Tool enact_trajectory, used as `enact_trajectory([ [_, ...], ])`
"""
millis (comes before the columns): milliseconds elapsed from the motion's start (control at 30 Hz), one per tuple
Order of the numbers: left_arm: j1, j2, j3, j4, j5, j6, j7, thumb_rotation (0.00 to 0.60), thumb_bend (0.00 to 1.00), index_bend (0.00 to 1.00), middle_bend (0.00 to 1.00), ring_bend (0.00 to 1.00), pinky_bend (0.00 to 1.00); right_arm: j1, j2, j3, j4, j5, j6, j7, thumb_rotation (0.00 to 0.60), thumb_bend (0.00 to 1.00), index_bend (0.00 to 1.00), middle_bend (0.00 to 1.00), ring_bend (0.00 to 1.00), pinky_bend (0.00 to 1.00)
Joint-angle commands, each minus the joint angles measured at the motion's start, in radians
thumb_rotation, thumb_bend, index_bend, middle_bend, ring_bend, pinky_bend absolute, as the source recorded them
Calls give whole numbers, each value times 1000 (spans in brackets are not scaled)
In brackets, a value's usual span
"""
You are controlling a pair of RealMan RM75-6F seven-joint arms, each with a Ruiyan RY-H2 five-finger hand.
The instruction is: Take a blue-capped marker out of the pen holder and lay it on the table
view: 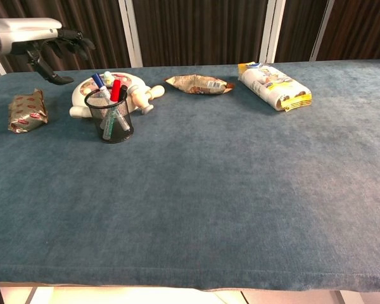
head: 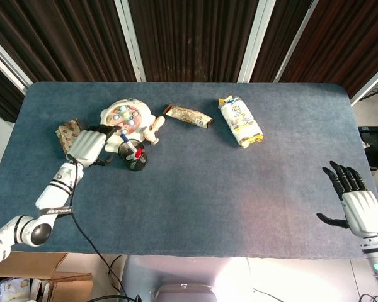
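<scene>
The left hand [head: 88,145] hovers beside the pen holder [view: 111,118] — fingers spread, empty — the blue-capped marker [view: 102,88] upright inside; right hand [head: 359,204] splayed, well apart.

Left hand [head: 88,145]: white shell, black fingers, white segmented forearm with dark lettering and a black cable. Right hand [head: 356,201]: same white-and-black build.

Even, soft overhead light, a pale glare patch on the table [head: 239,207], sharp focus throughout.
</scene>
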Motion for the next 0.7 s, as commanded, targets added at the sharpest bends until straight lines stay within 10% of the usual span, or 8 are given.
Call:
enact_trajectory([
  [33, -92, -72, -2, 108, -103, -66, 55, 600, 323, 163, 195, 158, 227, 0, 1, 0, -2, 3, -2, -3, 600, 0, 0, 0, 0, 25],
  [700, -216, -213, 46, 338, -272, -97, 69, 600, 313, 441, 448, 355, 264, -2, 3, 0, -4, 25, -18, -6, 600, 0, 0, 0, 0, 24],
])
